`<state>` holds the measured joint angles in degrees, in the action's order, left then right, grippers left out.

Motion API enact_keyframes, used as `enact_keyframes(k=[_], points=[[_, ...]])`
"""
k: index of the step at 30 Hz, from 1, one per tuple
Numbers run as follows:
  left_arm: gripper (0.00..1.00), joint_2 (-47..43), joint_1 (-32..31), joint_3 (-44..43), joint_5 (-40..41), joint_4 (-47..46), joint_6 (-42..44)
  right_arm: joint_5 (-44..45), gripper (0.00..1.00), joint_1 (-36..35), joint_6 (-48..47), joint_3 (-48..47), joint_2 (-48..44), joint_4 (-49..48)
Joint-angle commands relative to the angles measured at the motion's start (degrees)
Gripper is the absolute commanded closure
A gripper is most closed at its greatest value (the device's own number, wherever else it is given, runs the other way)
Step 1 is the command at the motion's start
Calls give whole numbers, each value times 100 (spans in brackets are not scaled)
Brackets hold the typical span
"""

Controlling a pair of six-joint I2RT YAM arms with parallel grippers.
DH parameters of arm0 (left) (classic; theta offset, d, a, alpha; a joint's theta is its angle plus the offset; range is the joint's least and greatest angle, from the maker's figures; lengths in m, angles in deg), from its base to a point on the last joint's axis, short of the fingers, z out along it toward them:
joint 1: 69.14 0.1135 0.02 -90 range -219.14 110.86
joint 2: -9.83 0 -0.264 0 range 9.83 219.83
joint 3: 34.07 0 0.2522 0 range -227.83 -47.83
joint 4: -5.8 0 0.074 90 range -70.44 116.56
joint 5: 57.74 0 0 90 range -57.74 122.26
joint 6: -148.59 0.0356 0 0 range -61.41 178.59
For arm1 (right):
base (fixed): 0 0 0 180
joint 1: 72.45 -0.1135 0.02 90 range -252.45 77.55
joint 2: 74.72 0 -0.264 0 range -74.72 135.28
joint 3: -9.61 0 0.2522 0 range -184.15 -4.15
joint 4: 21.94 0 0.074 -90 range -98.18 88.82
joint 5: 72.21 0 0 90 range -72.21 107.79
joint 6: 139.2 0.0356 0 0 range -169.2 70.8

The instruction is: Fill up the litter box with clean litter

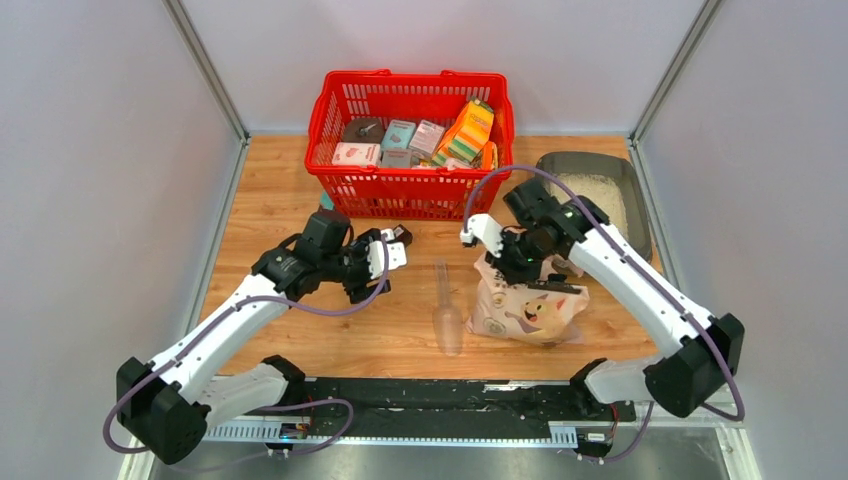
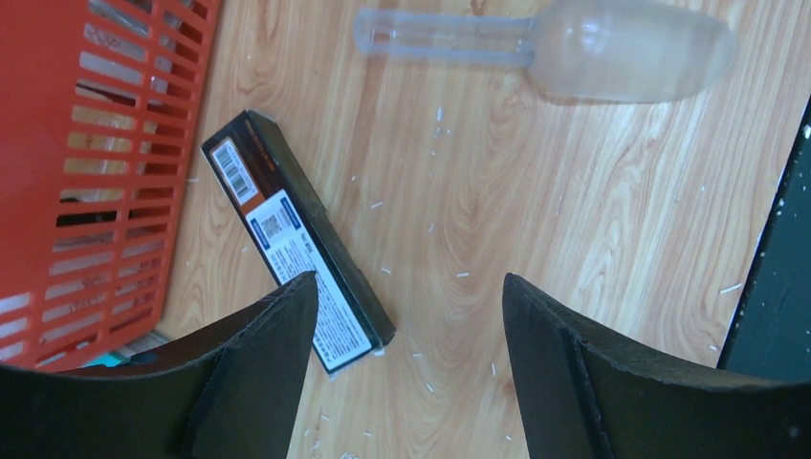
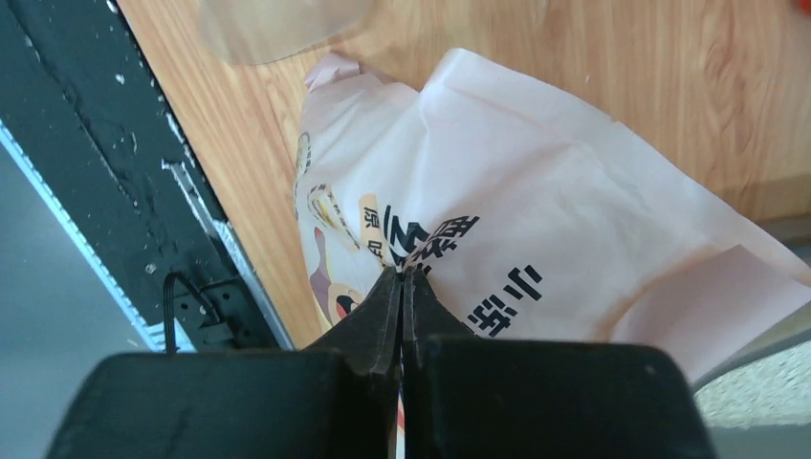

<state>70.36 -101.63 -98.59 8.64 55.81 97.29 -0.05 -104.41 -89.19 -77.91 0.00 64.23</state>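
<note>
With my right gripper [image 3: 403, 274] closed at the bag [image 3: 574, 220] and left gripper [image 2: 409, 282] gaping, I feared too little film was caught, so lifting would slip.

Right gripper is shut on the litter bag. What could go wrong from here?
1. The right gripper pinches only a thin fold of the bag; lifting could slip or tear it, spilling its contents.
2. The clear scoop lies close beside the bag and could get knocked if the bag swings away from the litter box.
</note>
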Motion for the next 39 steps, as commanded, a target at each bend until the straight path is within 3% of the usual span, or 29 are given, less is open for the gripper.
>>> enact_keyframes(k=[1,13,16,17,18,20,23,30,35,39], points=[[21,-375,-12,172,164,75,-90,272,100,-747,448,-788,532,-1070],[21,-1254,-3,901,410,146,-3,-333,100,-1409,263,-3889,3039,-693],[21,-1272,-3,1016,410,32,24,-299,100,-1444,298,-3901,3189,-657],[20,-1263,-3,1024,402,5,24,-211,98,-1435,325,-3701,3137,-701],[20,-1263,-3,1033,393,-47,15,-141,86,-1409,334,-3603,3006,-788],[20,-1193,6,1033,358,-144,6,61,46,-1357,412,-3401,2830,-903],[19,-1140,6,972,419,-460,-20,-182,32,-1050,518,-3417,2531,-912],[16,-833,-3,393,60,-1233,33,-939,27,-119,124,-3409,2065,-535],[16,-376,6,-108,-108,-972,-38,-1511,26,147,-1026,-3049,1942,124],[17,-332,6,-127,-47,-848,-64,-1661,25,147,-1275,-2697,1915,81]])
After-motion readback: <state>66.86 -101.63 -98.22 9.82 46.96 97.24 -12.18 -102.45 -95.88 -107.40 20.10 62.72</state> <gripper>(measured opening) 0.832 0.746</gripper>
